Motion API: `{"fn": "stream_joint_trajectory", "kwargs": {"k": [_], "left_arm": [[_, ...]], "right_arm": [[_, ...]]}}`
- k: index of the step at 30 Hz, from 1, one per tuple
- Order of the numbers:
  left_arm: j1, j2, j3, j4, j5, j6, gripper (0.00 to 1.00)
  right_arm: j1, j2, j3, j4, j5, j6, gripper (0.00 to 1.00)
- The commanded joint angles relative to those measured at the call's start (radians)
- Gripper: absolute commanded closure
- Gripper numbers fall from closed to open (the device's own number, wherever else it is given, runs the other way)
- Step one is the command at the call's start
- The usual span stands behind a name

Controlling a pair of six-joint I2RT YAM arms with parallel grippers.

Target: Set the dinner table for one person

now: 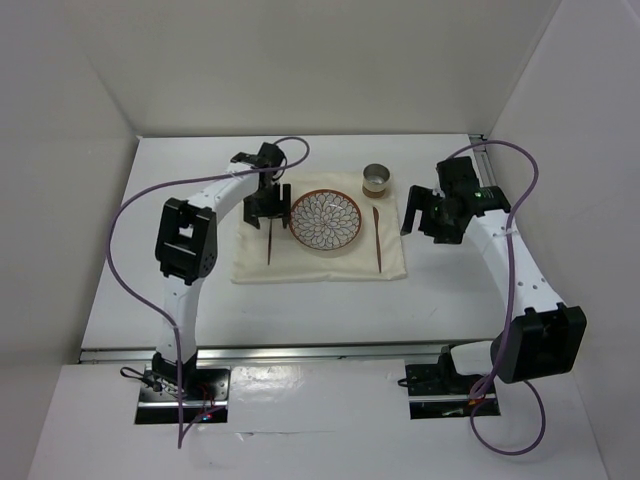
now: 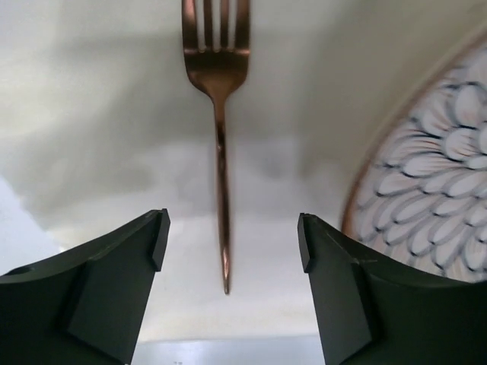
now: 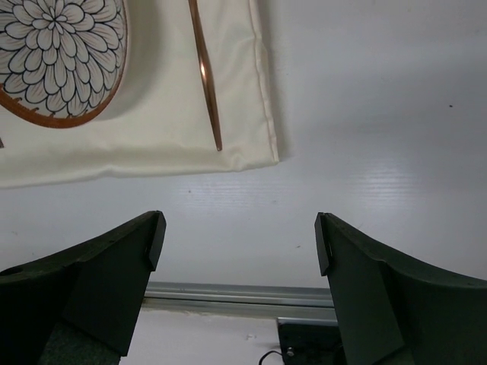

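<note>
The white dinner table (image 1: pixel 170 270) carries a cream cloth (image 1: pixel 320 262). On the cloth lie a flower-patterned plate (image 1: pixel 326 221), a copper fork (image 1: pixel 269 245) left of it and a slim copper utensil (image 1: pixel 378 240) right of it. My left gripper (image 1: pixel 265 210) is open and empty above the fork's far end. In the left wrist view the fork (image 2: pixel 220 152) lies flat on the cloth (image 2: pixel 114 114), its handle tip between my left gripper's (image 2: pixel 232 243) spread fingers, not touched. My right gripper (image 1: pixel 412 212) is open and empty, off the cloth's right edge; the right wrist view shows it (image 3: pixel 240 243) over bare table (image 3: pixel 365 114).
A small metal cup (image 1: pixel 377 180) stands on the cloth near its back edge, right of the plate. A metal rail (image 1: pixel 300 352) runs along the table's near edge. White walls close in the left, back and right sides. The right wrist view shows the plate (image 3: pixel 61 53) and copper utensil (image 3: pixel 205 76).
</note>
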State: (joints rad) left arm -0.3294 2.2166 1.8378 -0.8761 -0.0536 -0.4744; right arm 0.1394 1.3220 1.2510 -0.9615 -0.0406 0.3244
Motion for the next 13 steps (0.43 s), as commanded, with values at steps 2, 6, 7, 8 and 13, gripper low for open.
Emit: {"fn": "stream_joint_trajectory", "kwargs": {"k": [2, 6, 7, 8, 13], "left_arm": [[-0.014, -0.147, 0.133, -0.084, -0.052, 0.02, 0.13], [-0.014, -0.297, 0.17, -0.096, -0.007, 0.04, 0.13], [-0.014, -0.375, 0.146, -0.075, 0.009, 0.04, 0.13], [-0.014, -0.42, 0.12, -0.022, 0.024, 0.051, 0.13], [-0.014, -0.643, -0.057, 0.101, 0.063, 0.06, 0.12]], "right_arm": [[0.006, -0.001, 0.061, 0.012, 0.04, 0.042, 0.06], [0.006, -0.001, 0.07, 0.043, 0.082, 0.091, 0.01], [0.006, -0.001, 0.07, 0.056, 0.094, 0.102, 0.01], [0.006, -0.001, 0.07, 0.066, 0.094, 0.102, 0.01], [0.006, -0.021, 0.07, 0.084, 0.094, 0.113, 0.01]]}}
